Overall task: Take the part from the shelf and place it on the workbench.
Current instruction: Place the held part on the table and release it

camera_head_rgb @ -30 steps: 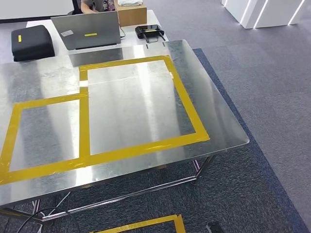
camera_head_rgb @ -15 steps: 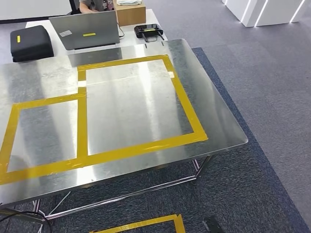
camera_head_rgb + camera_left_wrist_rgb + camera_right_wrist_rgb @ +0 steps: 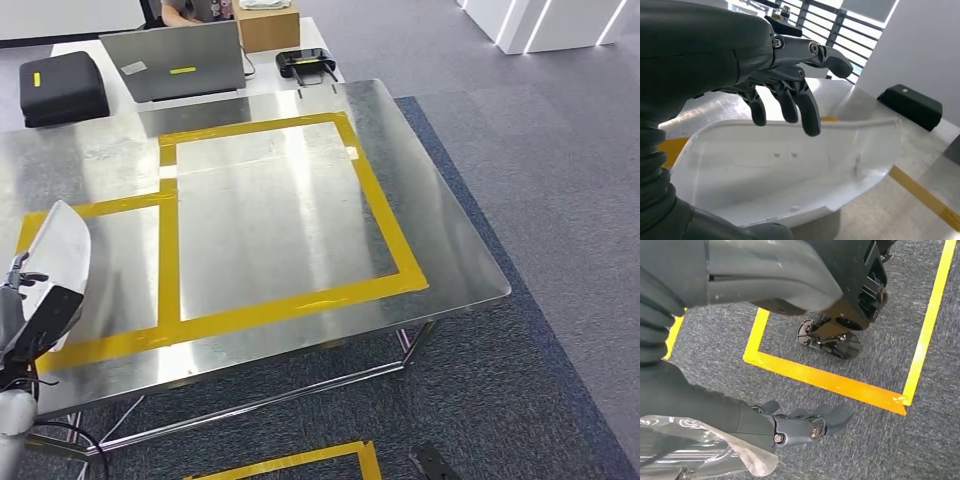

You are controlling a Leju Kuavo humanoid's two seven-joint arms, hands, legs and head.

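The left hand (image 3: 19,310) holds a smooth white curved part (image 3: 60,250) over the shiny steel counter's (image 3: 445,250) left edge, dark fingers (image 3: 806,107) curled over its rim. The right hand (image 3: 798,427) hangs above grey carpet (image 3: 866,440), fingers loosely extended, holding nothing.

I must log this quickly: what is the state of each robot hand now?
Left robot hand: holding the white part above the workbench.
Right robot hand: open, holding nothing, hanging over the floor.
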